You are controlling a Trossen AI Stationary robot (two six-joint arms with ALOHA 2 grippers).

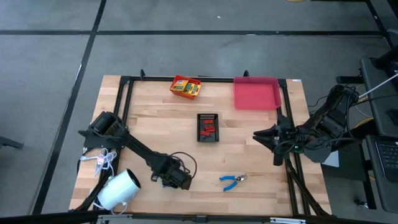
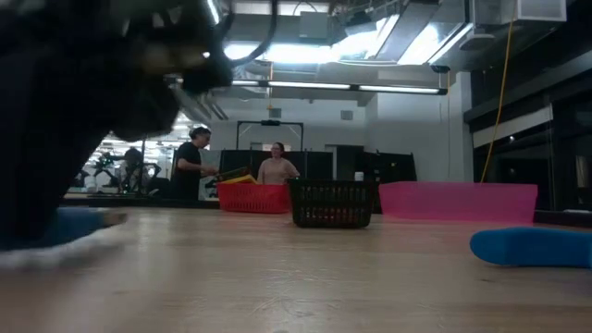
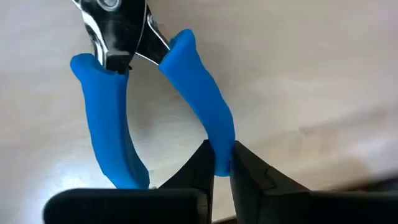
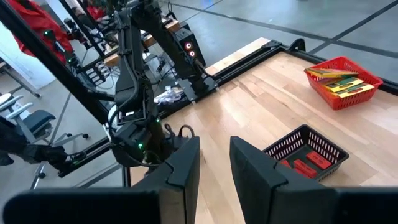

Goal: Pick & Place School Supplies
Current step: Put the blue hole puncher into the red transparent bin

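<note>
**Barely pinched: one pliers handle, close to the near edge**

Nearest me, by the near edge of the tabletop (image 1: pixel 155 130) and left of its middle, my left gripper (image 3: pixel 221 150) is clamped on just one blue handle of the first pliers (image 3: pixel 106 124). The other handle hangs free. That is my worry: held by a single slick, curved handle, the tool could pivot or slide out once I lift, and its head may swing and catch a basket rim. I cannot tell whether it has left the wood yet.

The second pliers (image 1: pixel 232 181) lie along the same near edge, right of my left gripper, untouched. Two pliers in all.

Midway back sits one black basket (image 1: pixel 209 115) holding a few red pieces (image 1: pixel 209 129), too small to count surely. My right gripper (image 4: pixel 214 143) waits by the right edge, fingers apart, holding nothing.

At the far edge stand one red basket (image 1: pixel 175 83) with yellow-and-green boxes (image 1: pixel 185 88), not separable enough to count, and one pink tray (image 1: pixel 256 94).
</note>
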